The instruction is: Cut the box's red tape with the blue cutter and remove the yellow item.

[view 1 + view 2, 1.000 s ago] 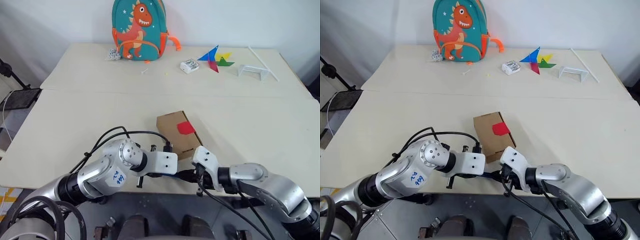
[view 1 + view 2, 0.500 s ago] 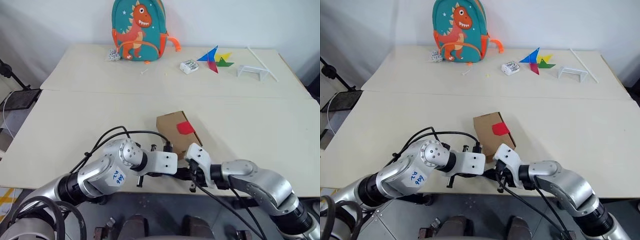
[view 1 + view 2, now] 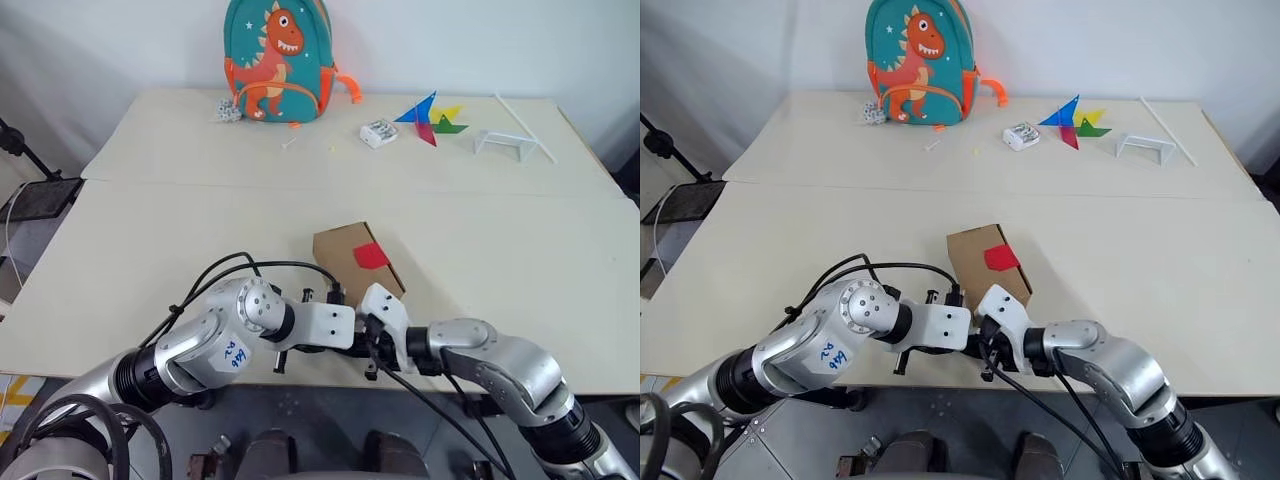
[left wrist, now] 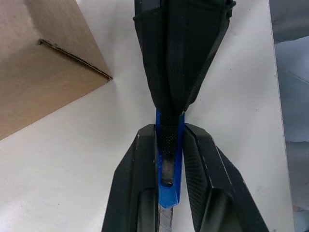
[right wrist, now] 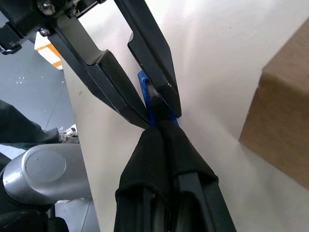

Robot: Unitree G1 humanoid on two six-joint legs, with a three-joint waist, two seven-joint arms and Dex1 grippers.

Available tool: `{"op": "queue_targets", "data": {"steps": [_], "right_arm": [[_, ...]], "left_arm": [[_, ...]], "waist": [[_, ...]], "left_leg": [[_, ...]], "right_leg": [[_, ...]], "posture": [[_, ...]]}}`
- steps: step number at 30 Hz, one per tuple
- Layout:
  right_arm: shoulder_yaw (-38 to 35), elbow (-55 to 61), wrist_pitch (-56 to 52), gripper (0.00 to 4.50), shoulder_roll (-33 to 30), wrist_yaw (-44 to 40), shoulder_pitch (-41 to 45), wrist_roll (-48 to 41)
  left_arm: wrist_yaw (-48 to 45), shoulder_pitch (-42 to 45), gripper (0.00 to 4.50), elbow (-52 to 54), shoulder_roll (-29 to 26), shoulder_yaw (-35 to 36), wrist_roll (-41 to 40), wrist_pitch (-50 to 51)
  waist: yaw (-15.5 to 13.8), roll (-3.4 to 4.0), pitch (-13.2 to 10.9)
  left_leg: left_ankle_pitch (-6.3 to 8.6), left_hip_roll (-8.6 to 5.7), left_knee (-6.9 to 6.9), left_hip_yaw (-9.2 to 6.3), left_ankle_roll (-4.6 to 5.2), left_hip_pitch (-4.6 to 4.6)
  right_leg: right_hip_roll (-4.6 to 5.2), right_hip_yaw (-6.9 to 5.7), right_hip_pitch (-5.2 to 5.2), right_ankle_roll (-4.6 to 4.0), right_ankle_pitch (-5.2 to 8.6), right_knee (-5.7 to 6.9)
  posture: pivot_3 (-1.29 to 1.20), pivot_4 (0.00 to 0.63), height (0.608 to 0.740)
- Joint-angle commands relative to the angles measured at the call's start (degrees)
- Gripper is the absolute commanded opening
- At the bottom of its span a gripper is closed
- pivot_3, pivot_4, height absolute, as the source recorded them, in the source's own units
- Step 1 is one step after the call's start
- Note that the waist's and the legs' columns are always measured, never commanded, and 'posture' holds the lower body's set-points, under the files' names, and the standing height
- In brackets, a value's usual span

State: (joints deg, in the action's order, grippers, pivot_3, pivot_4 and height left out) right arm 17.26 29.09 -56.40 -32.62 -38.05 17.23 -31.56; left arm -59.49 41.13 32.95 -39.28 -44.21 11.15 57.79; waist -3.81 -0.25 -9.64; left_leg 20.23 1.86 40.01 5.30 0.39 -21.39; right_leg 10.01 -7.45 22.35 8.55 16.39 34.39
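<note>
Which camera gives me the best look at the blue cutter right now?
The left wrist view: the blue cutter sits clamped between the left gripper fingers, its blade end showing. The right wrist view shows a blue sliver; in the head views the grippers hide it.

The right hand [image 3: 985, 350] slid leftward (fingers together) against the blue cutter [image 4: 169, 193].
</note>
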Motion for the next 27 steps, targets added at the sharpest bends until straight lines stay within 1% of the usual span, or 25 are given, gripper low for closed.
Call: {"op": "queue_targets", "data": {"steps": [1,2,3,4,5,7,8,9,11,12,13,15,16,17,18,20,21,23,24,27], "right_arm": [[-6.64,5.54,-2.62,0.04,-4.47,-3.5,-3.46,-5.84],[-9.6,7.57,-3.89,0.04,-6.0,-4.71,-4.67,-8.63],[-14.41,9.82,-6.52,0.04,-7.57,-5.48,-6.16,-13.69],[-17.59,11.12,-8.36,0.04,-8.45,-5.66,-7.08,-17.25],[-21.97,11.67,-11.38,0.04,-9.66,-4.79,-7.91,-23.44],[-28.41,11.48,-15.76,0.04,-12.17,-2.54,-8.96,-33.86],[-31.09,9.66,-17.23,0.04,-14.6,1.2,-9.49,-42.41],[-32.7,7.63,-16.47,0.04,-17.31,6.11,-9.88,-51.01],[-33.22,4.33,-11.9,0.38,-24.61,15.12,-10.49,-68.44],[-32.83,3.56,-8.93,0.53,-27.89,19.28,-10.7,-75.24],[-32.43,3.05,-7.01,0.9,-30.45,21.35,-10.69,-79.12],[-31.17,2.26,-3.19,1.43,-32.87,23.49,-8.82,-81.43],[-30.47,1.82,-1.82,1.86,-33.13,23.66,-7.64,-81.44],[-29.76,1.17,-0.72,2.15,-33.01,24.77,-6.23,-81.44],[-29.05,0.52,-0.1,2.56,-32.95,25.8,-4.88,-81.44],[-26.81,-1.59,-0.14,3.19,-33.7,30.25,-2.0,-81.44],[-25.94,-2.47,-0.16,3.52,-32.99,31.44,-0.5,-81.44],[-23.82,-4.14,-1.9,4.25,-34.04,32.85,2.36,-81.44],[-22.78,-4.45,-2.43,4.48,-33.92,33.23,3.56,-81.44],[-20.22,-5.11,-3.38,4.48,-32.51,34.16,6.03,-81.44]], "left_arm": [[0.18,-2.62,0.41,-2.01,-1.6,1.78,-1.51,-6.62],[-0.06,-3.32,0.41,-2.19,-2.34,3.88,-2.38,-10.21],[-0.15,-4.5,0.41,-1.95,-3.93,6.88,-3.25,-14.19],[-0.2,-5.44,0.41,-1.88,-4.96,8.92,-3.76,-16.93],[-0.22,-6.77,0.41,-1.64,-5.76,11.5,-4.9,-19.4],[-0.24,-8.87,0.41,-1.69,-6.06,15.52,-7.48,-24.45],[-0.08,-9.7,0.41,-2.15,-5.84,17.42,-8.7,-28.9],[0.18,-10.29,0.41,-2.55,-5.58,18.98,-9.42,-32.1],[0.7,-11.08,0.41,-3.22,-5.05,21.62,-10.38,-36.98],[0.73,-11.22,0.41,-3.45,-4.73,22.62,-10.97,-38.94],[0.87,-11.2,0.41,-3.71,-4.42,23.25,-11.11,-40.78],[1.59,-10.16,0.41,-4.36,-2.75,24.91,-11.71,-44.59],[2.12,-9.46,0.41,-4.84,-1.75,25.45,-11.67,-46.67],[2.55,-8.71,0.41,-5.39,-0.77,25.73,-11.62,-48.07],[2.84,-8.06,0.41,-5.93,-0.14,25.76,-11.22,-48.7],[3.24,-6.2,0.41,-7.86,0.66,25.52,-9.7,-50.74],[3.46,-5.5,0.41,-8.71,0.9,25.34,-9.02,-51.64],[3.75,-4.33,0.41,-10.41,1.35,24.81,-7.76,-53.21],[3.79,-3.82,0.41,-11.2,1.63,24.63,-7.39,-53.78],[3.5,-2.95,0.41,-12.74,2.37,24.37,-7.02,-54.82]], "waist": [[-0.02,0.0,0.0],[-0.2,0.04,-0.02],[-0.26,0.06,-0.04],[-0.07,-0.01,-0.09],[0.13,-0.03,-0.12],[0.96,-0.07,-0.17],[1.07,-0.07,-0.18],[1.09,-0.08,-0.19],[1.17,-0.08,-0.23],[1.19,-0.07,-0.24],[1.17,-0.09,-0.28],[1.13,-0.21,-0.34],[1.11,-0.26,-0.37],[1.07,-0.26,-0.37],[1.01,-0.26,-0.37],[0.94,-0.28,-0.38],[0.96,-0.27,-0.38],[0.98,-0.28,-0.38],[1.0,-0.27,-0.38],[0.96,-0.27,-0.38]], "left_leg": [[0.0,0.0,0.0,0.0,0.0,0.0],[0.0,0.0,0.0,0.0,0.01,-0.01],[0.02,-0.02,0.02,-0.01,0.03,-0.07],[0.04,-0.01,0.02,-0.01,0.04,-0.17],[0.07,0.03,0.01,0.0,0.0,-0.19],[0.08,0.09,-0.03,0.0,-0.01,-0.19],[0.08,0.11,-0.04,0.0,-0.01,-0.18],[0.08,0.15,-0.05,-0.01,-0.02,-0.17],[0.09,0.15,-0.04,0.0,-0.02,-0.16],[0.1,0.14,-0.04,0.03,-0.01,-0.17],[0.1,0.14,-0.02,0.05,-0.01,-0.17],[0.1,0.14,-0.02,0.03,-0.01,-0.16],[0.1,0.15,-0.02,0.02,-0.03,-0.15],[0.1,0.15,-0.01,0.03,-0.03,-0.16],[0.1,0.14,0.0,0.05,-0.03,-0.16],[0.1,0.13,0.01,0.07,-0.03,-0.18],[0.1,0.13,0.0,0.07,-0.03,-0.2],[0.1,0.13,0.0,0.08,-0.03,-0.24],[0.1,0.13,0.0,0.09,-0.03,-0.25],[0.1,0.14,-0.01,0.07,-0.03,-0.32]], "right_leg": [[0.0,0.0,0.0,0.0,0.0,0.0],[0.0,0.0,0.0,0.0,0.0,0.0],[0.01,0.01,0.04,0.0,0.0,-0.03],[0.02,0.02,0.12,0.0,0.0,-0.06],[0.01,-0.02,0.17,0.0,0.0,-0.07],[-0.01,-0.11,0.18,0.0,0.0,-0.07],[-0.03,-0.12,0.18,0.0,0.0,-0.07],[-0.03,-0.13,0.17,0.0,0.0,-0.06],[-0.02,-0.12,0.16,0.0,0.0,-0.09],[-0.02,-0.09,0.16,0.0,0.0,-0.11],[-0.01,-0.09,0.16,0.0,0.0,-0.1],[-0.02,-0.13,0.14,0.01,-0.01,-0.15],[-0.03,-0.14,0.12,0.02,-0.01,-0.15],[-0.03,-0.14,0.12,0.06,-0.03,-0.18],[-0.03,-0.11,0.11,0.09,-0.05,-0.19],[-0.03,-0.12,0.12,0.15,-0.08,-0.25],[-0.03,-0.12,0.12,0.15,-0.08,-0.26],[-0.03,-0.13,0.15,0.16,-0.09,-0.28],[-0.03,-0.14,0.16,0.17,-0.09,-0.3],[-0.04,-0.18,0.2,0.17,-0.1,-0.33]], "posture": [[0.0,0.15,0.74],[0.0,0.15,0.74],[0.0,0.15,0.74],[0.0,0.15,0.74],[0.0,0.15,0.74],[0.0,0.15,0.74],[0.0,0.15,0.74],[0.0,0.15,0.74],[0.0,0.15,0.74],[0.0,0.15,0.74],[0.0,0.15,0.74],[0.0,0.15,0.74],[0.0,0.15,0.74],[0.0,0.15,0.74],[0.0,0.15,0.74],[0.0,0.15,0.74],[0.0,0.15,0.74],[0.0,0.15,0.74],[0.0,0.15,0.74],[0.0,0.15,0.74]]}}
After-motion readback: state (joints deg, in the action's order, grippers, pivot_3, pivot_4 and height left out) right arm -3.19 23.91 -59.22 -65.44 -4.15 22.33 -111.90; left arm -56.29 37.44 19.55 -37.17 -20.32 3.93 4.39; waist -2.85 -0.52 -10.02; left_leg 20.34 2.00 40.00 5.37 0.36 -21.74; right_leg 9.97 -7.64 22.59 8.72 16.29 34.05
